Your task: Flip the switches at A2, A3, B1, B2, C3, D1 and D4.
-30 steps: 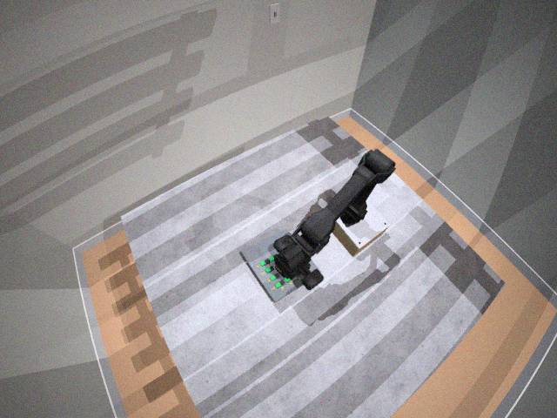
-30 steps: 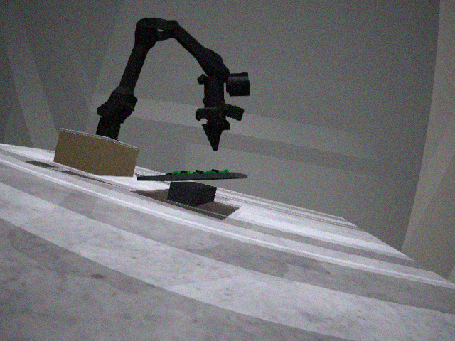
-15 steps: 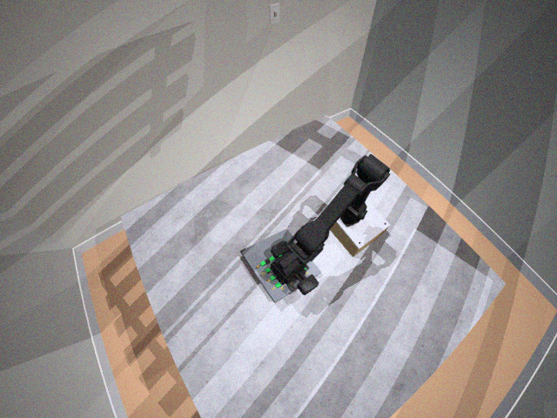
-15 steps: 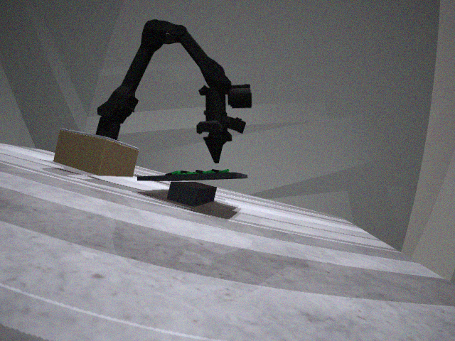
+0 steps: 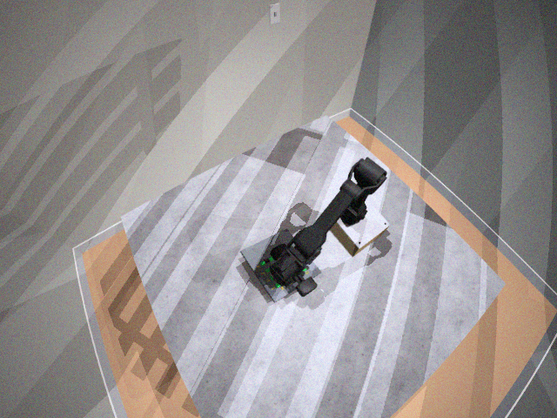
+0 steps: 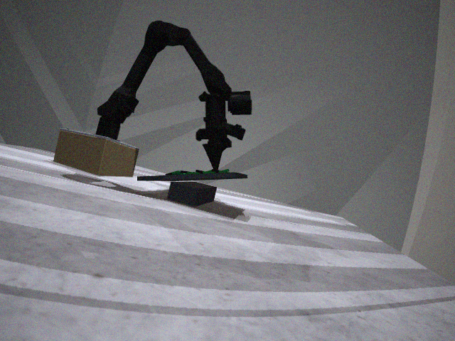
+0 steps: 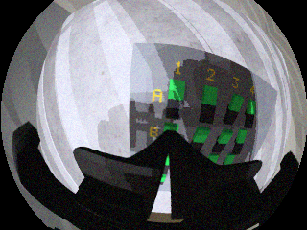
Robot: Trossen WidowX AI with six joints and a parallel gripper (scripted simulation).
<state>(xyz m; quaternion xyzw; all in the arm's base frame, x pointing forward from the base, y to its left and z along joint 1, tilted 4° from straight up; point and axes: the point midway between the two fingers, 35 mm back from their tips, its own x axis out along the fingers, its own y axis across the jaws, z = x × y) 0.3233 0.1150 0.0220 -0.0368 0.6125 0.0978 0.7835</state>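
Observation:
The switch panel (image 5: 254, 252) (image 6: 158, 178) (image 7: 144, 67) is a grey plate on a dark block. My gripper (image 6: 215, 170) (image 7: 172, 134) is shut and empty, pointing down, its tip at the panel's surface. In the wrist view the tip is over switch B1 (image 7: 171, 126), hiding its near part; contact cannot be told. Switches A1 (image 7: 177, 90), A2 (image 7: 209, 96), A3 (image 7: 235, 103) and A4 (image 7: 250, 106) show green far ends and black near ends. B2 (image 7: 201, 134), B3 (image 7: 224, 136) and B4 (image 7: 241, 136) show partly. Rows C and D are mostly hidden behind the fingers.
The arm's base stands on a box (image 5: 366, 232) (image 6: 79, 152) with a white top and tan sides, beside the panel. The arm arches over from it and covers much of the panel in the top view. Striped shadows cross the panel and table (image 5: 206, 287) (image 6: 220, 264).

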